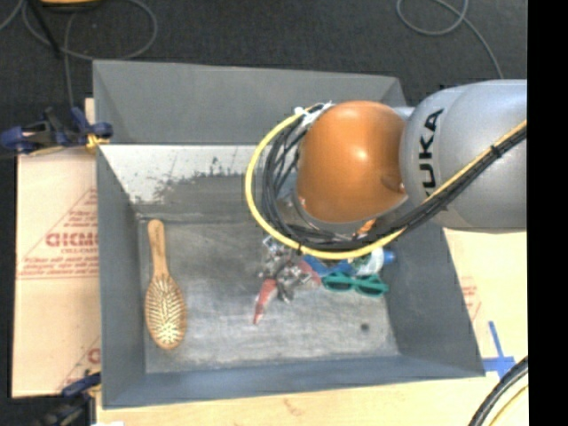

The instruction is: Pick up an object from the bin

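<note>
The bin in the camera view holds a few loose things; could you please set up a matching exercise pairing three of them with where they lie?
Things:
1. wooden hairbrush
2. teal-green plastic thing
3. blue and white thing

Places:
A. just above the teal-green thing in the picture
B. along the left wall of the bin, handle pointing to the far wall
C. to the gripper's right in the picture, beneath the arm

Pairs: 1-B, 2-C, 3-A
</note>
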You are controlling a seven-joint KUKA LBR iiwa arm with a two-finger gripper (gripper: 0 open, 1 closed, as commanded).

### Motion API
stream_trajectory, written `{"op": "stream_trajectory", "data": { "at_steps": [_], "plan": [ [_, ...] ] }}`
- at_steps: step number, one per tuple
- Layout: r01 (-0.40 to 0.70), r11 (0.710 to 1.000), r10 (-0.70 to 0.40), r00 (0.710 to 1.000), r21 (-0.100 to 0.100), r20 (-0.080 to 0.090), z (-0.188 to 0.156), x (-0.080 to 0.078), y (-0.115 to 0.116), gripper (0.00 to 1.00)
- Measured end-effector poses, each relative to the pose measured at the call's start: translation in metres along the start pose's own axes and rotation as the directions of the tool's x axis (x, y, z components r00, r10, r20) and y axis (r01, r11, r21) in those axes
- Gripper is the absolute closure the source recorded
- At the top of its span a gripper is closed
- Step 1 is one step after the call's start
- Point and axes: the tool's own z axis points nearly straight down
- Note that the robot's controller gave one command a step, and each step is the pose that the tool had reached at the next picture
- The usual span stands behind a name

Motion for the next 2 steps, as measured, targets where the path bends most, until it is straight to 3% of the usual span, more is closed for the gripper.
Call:
{"op": "stream_trajectory", "data": {
  "at_steps": [1, 2],
  "plan": [
    [-0.001, 1.0, 0.001, 1.0, -0.001, 0.0, 0.0, 0.0, 0.0, 1.0],
    [0.292, 0.956, -0.292, 0.956, 0.001, 0.001, -0.082, 0.003, -0.018, 1.0]
  ]
}}
